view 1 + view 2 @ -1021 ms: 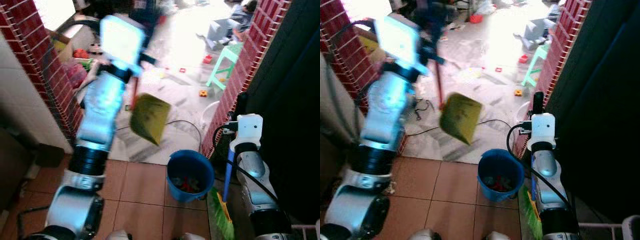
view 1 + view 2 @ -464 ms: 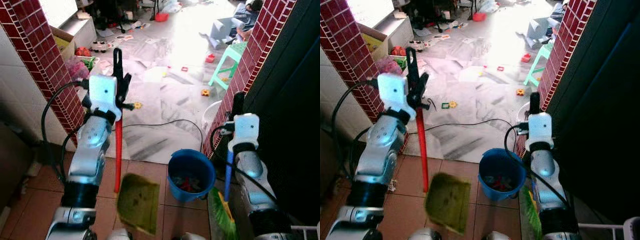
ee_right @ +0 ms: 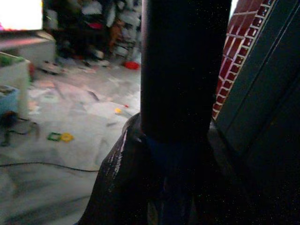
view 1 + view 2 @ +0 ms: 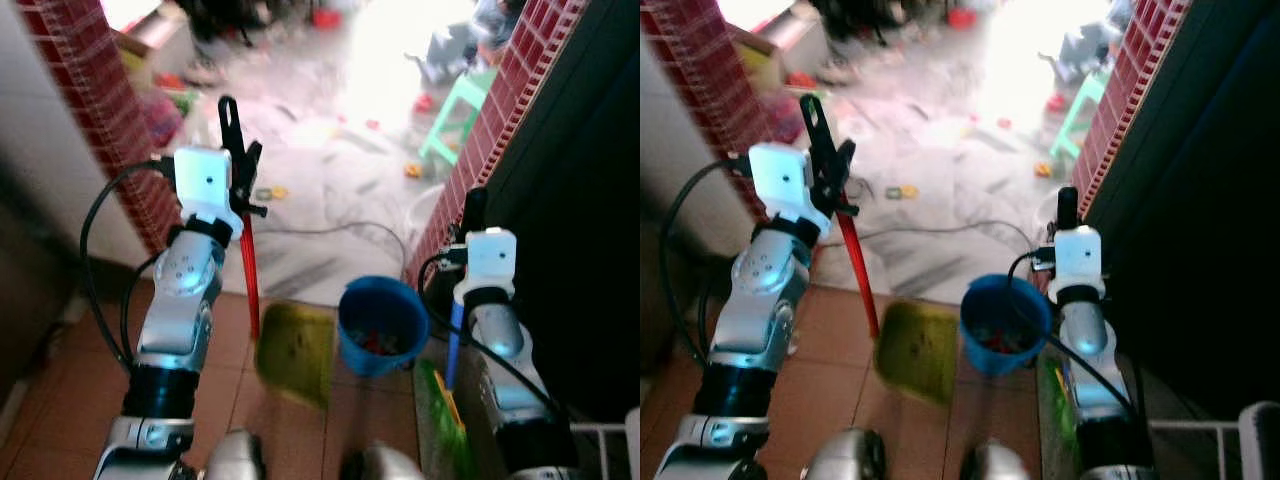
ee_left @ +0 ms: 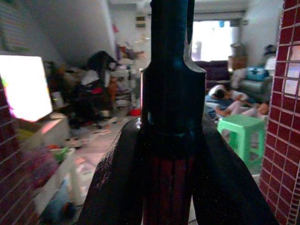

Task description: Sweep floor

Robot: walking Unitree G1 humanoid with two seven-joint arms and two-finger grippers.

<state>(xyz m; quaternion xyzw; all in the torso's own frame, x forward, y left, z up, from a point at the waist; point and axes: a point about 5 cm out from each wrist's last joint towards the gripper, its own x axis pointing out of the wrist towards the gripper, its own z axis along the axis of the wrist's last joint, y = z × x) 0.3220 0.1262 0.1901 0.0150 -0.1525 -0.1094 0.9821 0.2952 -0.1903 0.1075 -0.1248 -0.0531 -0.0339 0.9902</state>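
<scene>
My left gripper is raised at chest height and shut on the red handle of a yellow-green dustpan. The pan rests on the terracotta tiles just left of a blue bucket with rubbish in it. My right gripper is shut on the blue handle of a broom, held upright beside the brick pillar. Its green bristles touch the floor right of the bucket. The left wrist view shows the red handle between the fingers; the right wrist view shows the blue handle.
Red brick pillars flank an opening onto a marble floor strewn with small toys. A black cable lies across it and a green stool stands beyond. A dark door is on the right, a white wire rack low right.
A second ago the dustpan hung raised and tilted to the left of the bucket. It has since come down to the tiles and now lies closer to the bucket. The right arm moved a little; the view shifted.
</scene>
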